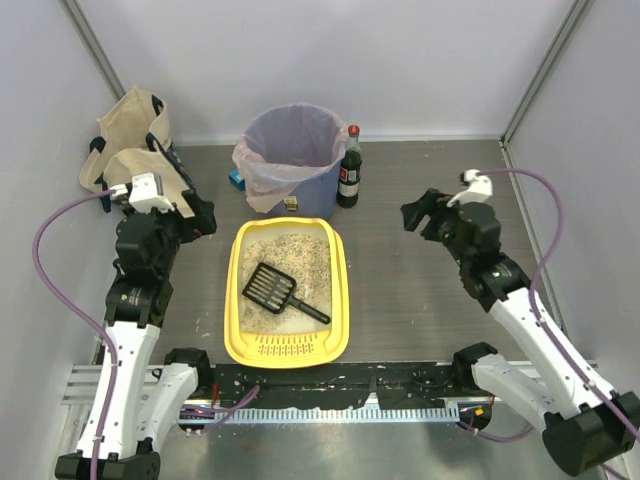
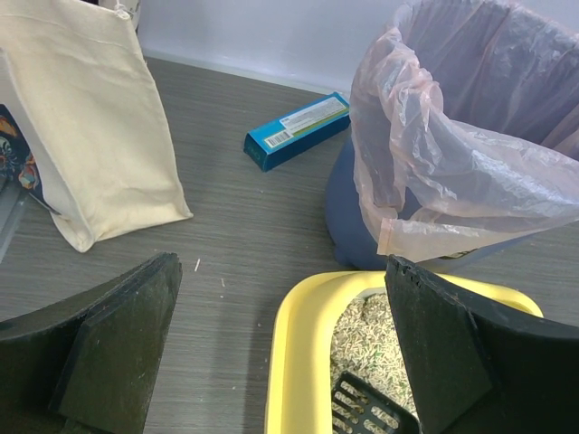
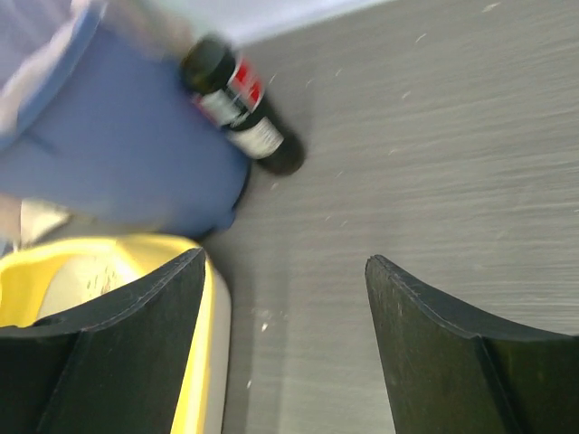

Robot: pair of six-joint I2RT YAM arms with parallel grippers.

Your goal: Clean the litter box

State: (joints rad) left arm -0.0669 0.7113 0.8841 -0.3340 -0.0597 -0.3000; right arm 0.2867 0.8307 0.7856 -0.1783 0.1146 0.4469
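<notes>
The litter box (image 1: pixel 290 347) lies in the middle of the table (image 1: pixel 420 300), long side running away from the arm bases, its slotted grille at the near end. Beige-grey granules cover its floor. A black scoop (image 1: pixel 270 287) lies in them, head toward the far left and handle pointing near right.

The left gripper (image 1: pixel 203 217) hangs just off the box's far left corner, apart from it. Its jaws stand wide open with nothing between them. In the left wrist view, that yellow corner and a bit of the scoop's grid show low between the fingers (image 2: pixel 118 353). The right gripper (image 1: pixel 420 213) is well apart from the box, off its far right side. It is also spread wide and empty. In the blurred right wrist view, the box's far right corner sits at the lower left, partly behind one finger (image 3: pixel 136 353).

The left arm rises from its base with the forearm upright and the wrist bent toward the box. The right arm reaches up and leftward across the table, its wrist turned toward the box and bin.

Just past the box's far end stands a blue bin (image 1: pixel 312 188) with a clear liner. A dark bottle (image 1: pixel 349 170) stands upright to the bin's right. A small blue carton (image 2: pixel 297 129) lies flat at the bin's left. A cloth bag (image 1: pixel 130 135) sits in the far left corner.
</notes>
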